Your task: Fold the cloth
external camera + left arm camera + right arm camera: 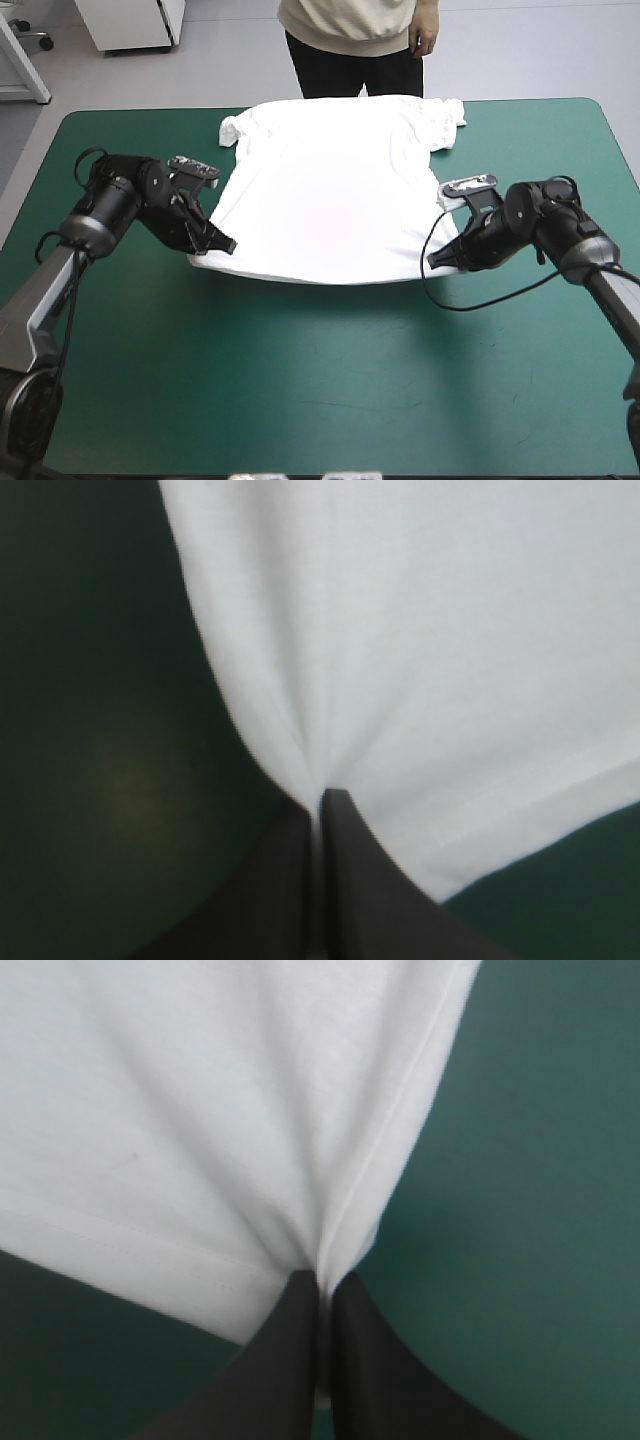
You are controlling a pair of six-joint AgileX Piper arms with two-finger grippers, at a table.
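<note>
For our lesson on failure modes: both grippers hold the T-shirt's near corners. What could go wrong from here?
The left gripper and right gripper hold the T-shirt only by its hem corners in their jaws; it may slip on lifting. The far sleeves look bunched, so creases could get folded in.

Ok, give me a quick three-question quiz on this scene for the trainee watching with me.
1. True or false: the T-shirt lies spread out on the table.
2. The left gripper is shut on: A) a sleeve, B) a bottom hem corner, C) nothing.
3. Fill in: the T-shirt's neck end lies toward the table's ___ edge.
Key: 1 false; 2 B; 3 far.
</note>
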